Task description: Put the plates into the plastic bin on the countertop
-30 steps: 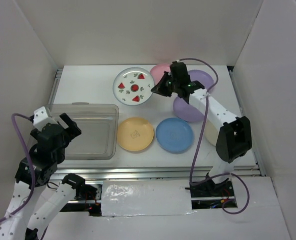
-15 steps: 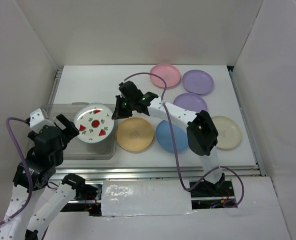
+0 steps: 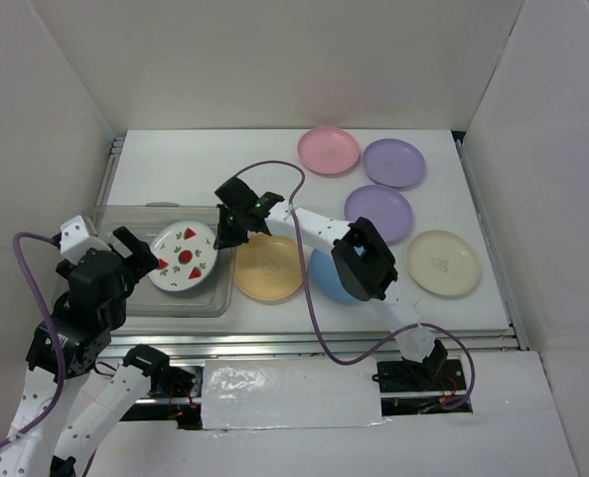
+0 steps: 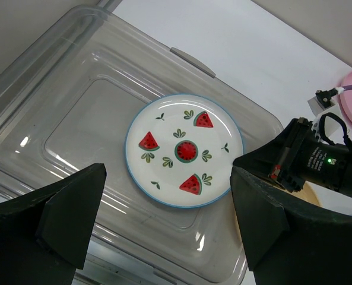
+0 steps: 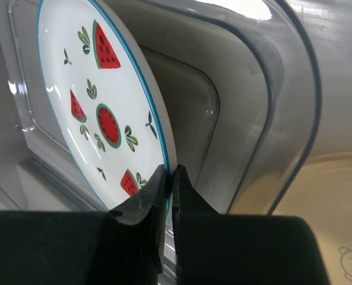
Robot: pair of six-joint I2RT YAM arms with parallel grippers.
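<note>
The white plate with watermelon print (image 3: 183,256) hangs tilted inside the clear plastic bin (image 3: 160,211), at its right end. My right gripper (image 3: 219,238) is shut on the plate's right rim. The right wrist view shows its fingers (image 5: 170,172) pinching the blue-edged rim just inside the bin wall (image 5: 270,89). Whether the plate (image 5: 98,113) touches the bin floor cannot be told. My left gripper (image 3: 110,243) stands open over the bin's left end, holding nothing. In its wrist view the plate (image 4: 184,150) lies beyond the wide-spread fingers (image 4: 75,202).
On the white countertop (image 3: 175,169) lie a yellow-orange plate (image 3: 267,266) beside the bin, a blue plate (image 3: 319,273) partly under my right arm, two purple plates (image 3: 393,162) (image 3: 378,212), a pink plate (image 3: 328,149) and a cream plate (image 3: 443,261). White walls close in three sides.
My right gripper has carried the watermelon plate from the back middle of the table leftwards and down into the bin. The left arm has barely moved.
</note>
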